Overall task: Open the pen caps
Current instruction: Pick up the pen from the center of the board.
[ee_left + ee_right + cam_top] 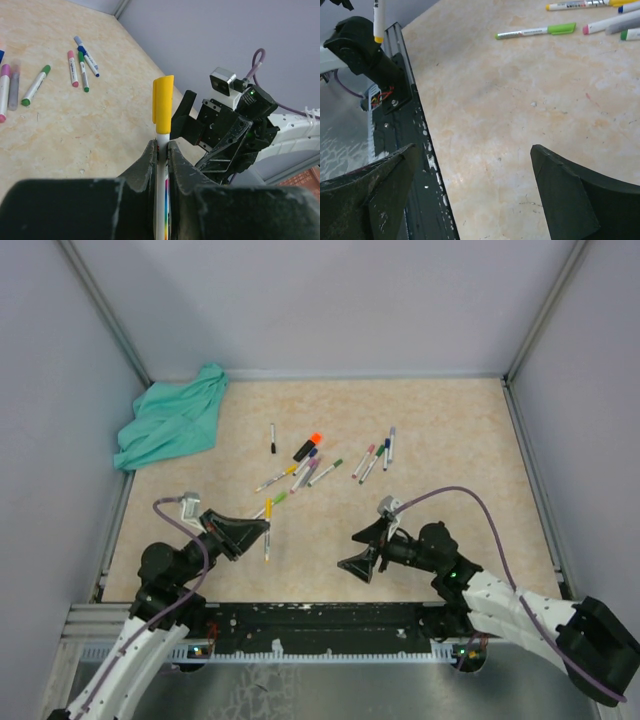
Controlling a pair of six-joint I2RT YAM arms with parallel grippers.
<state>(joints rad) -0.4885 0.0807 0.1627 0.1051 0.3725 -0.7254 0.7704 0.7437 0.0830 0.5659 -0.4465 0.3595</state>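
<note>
You'll see a teal cloth [170,425] bunched up in the far-left corner of the beige table [440,440]. 3 grey walls [330,300] close in your workspace.

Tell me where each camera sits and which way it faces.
Top external: above and behind the bases, looking down on the table, left claw and right claw.
Left wrist: behind the left claw, facing its yellow-capped pen and the right arm.
Right wrist: behind the open right claw, facing the table and left arm.
All three show that held pen.
</note>
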